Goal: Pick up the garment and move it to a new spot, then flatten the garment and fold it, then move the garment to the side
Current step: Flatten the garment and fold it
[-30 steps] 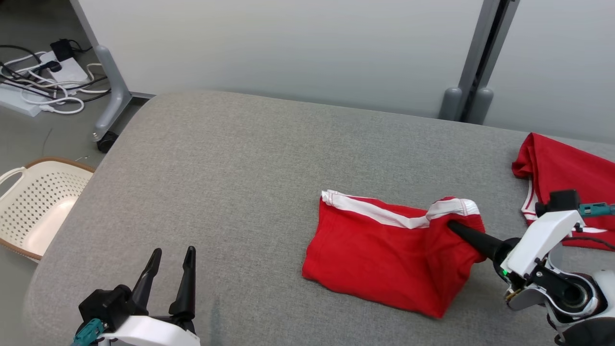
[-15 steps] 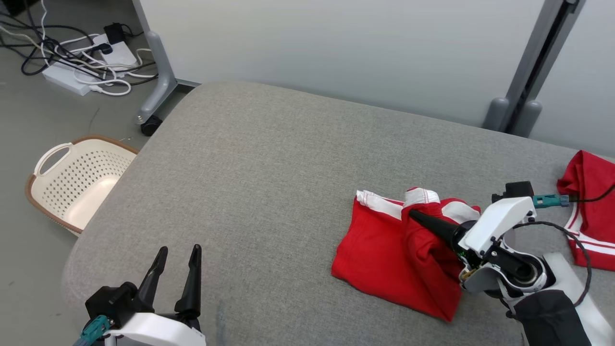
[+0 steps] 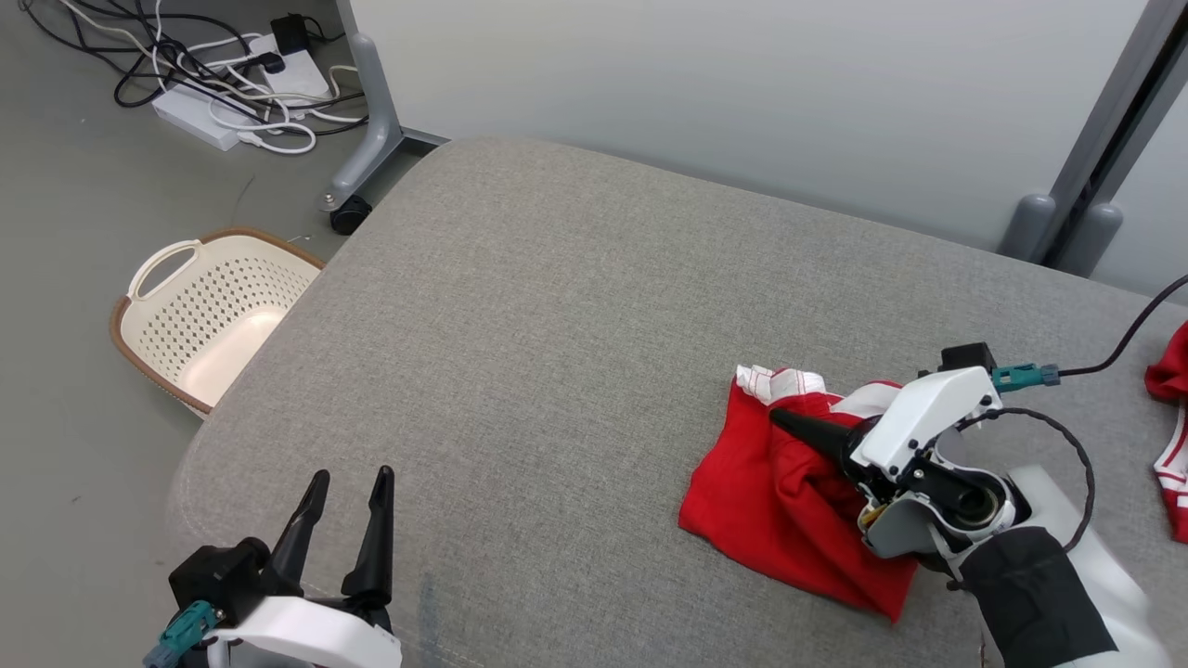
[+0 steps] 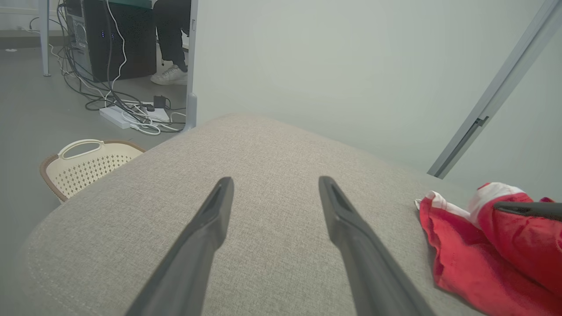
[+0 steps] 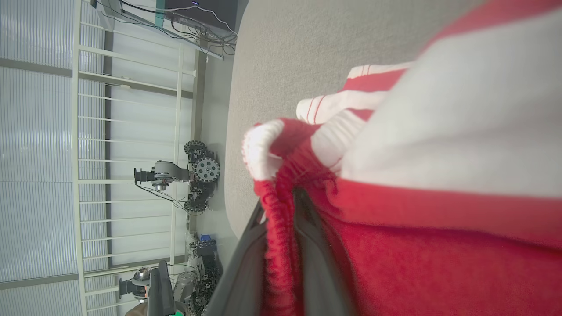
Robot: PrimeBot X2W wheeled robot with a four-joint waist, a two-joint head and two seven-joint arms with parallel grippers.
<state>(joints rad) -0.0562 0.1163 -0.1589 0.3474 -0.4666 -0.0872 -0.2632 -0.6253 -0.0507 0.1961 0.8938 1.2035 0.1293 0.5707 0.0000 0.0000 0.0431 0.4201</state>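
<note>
The right pincer [image 3: 778, 417] is clenching a bunched fold of the red garment [image 3: 770, 501] by its white band, on the right part of the grey counter [image 3: 557, 306]. The left pincer [image 3: 352, 475] is hovering spread and empty over the near-left edge, well apart. Another red cloth [image 3: 1171, 445] is lying at the far right. A cream basket [image 3: 209, 311] is sitting on the floor to the left, with cables [image 3: 232, 93] beyond it.
</note>
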